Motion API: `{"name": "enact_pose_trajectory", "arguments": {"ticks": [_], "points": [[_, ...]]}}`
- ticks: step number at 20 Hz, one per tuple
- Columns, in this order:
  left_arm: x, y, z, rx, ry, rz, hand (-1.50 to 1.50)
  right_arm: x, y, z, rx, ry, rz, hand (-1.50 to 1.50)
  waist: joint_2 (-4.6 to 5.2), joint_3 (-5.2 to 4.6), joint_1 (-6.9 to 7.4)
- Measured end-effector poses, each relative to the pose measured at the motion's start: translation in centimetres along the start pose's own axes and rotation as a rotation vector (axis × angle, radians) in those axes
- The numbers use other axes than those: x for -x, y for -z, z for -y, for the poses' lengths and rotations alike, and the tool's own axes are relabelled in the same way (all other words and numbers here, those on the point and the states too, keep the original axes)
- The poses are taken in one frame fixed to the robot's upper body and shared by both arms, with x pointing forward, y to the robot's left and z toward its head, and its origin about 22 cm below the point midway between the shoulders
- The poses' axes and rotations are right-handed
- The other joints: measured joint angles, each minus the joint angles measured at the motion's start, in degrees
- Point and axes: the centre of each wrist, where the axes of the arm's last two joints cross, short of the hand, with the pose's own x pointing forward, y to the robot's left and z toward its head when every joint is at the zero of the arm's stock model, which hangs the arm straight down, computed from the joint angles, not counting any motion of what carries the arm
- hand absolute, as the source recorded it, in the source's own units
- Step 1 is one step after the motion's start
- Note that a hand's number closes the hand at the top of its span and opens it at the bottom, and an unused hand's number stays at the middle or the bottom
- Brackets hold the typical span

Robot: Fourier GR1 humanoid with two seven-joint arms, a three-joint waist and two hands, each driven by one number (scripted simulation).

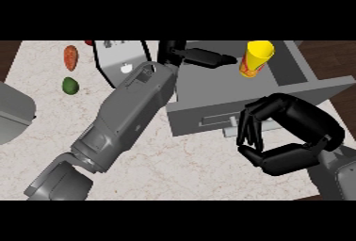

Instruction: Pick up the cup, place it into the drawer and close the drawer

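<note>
The yellow cup [256, 57] stands tilted inside the open grey drawer [208, 94], near its back right. My left forearm reaches diagonally across the counter into the drawer. The left hand [198, 56] is just left of the cup, fingers stretched toward its base and not curled round it. My right hand [288, 139] hovers at the drawer's front face, right of the pale handle [221, 123]. Its fingers and thumb are curled into a C with nothing between them.
A red-orange vegetable [70, 55] and a green one [69, 85] lie on the marble counter [181, 160] at the left. A light grey slab with a white mark [124, 62] sits behind my left forearm. A grey rounded object [14, 115] is at the left edge.
</note>
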Motion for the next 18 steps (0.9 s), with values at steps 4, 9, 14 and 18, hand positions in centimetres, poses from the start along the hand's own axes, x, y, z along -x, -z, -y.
{"name": "enact_pose_trajectory", "arguments": {"ticks": [4,9,14,18], "points": [[0.3,-0.1,-0.2,-0.038,-0.017,0.01,-1.5,0.2,-0.7,-0.2,-0.052,-0.124,-0.14,-1.5,-0.44,0.04,2.0],[1.1,-0.5,-0.8,-0.07,-0.047,0.013,-1.5,1.7,-1.1,-1.4,-0.023,-0.298,-0.273,-1.5,-0.88,0.07,5.17],[1.8,-1.1,-1.7,-0.076,-0.097,0.028,-1.5,6.7,-0.9,-3.2,-0.016,-0.367,-0.409,-1.5,-1.25,0.08,8.19],[2.6,-1.9,-3.1,-0.08,-0.13,0.032,-1.5,11.0,-0.3,-3.7,-0.059,-0.399,-0.499,1.5,-1.37,0.1,10.55]]}}
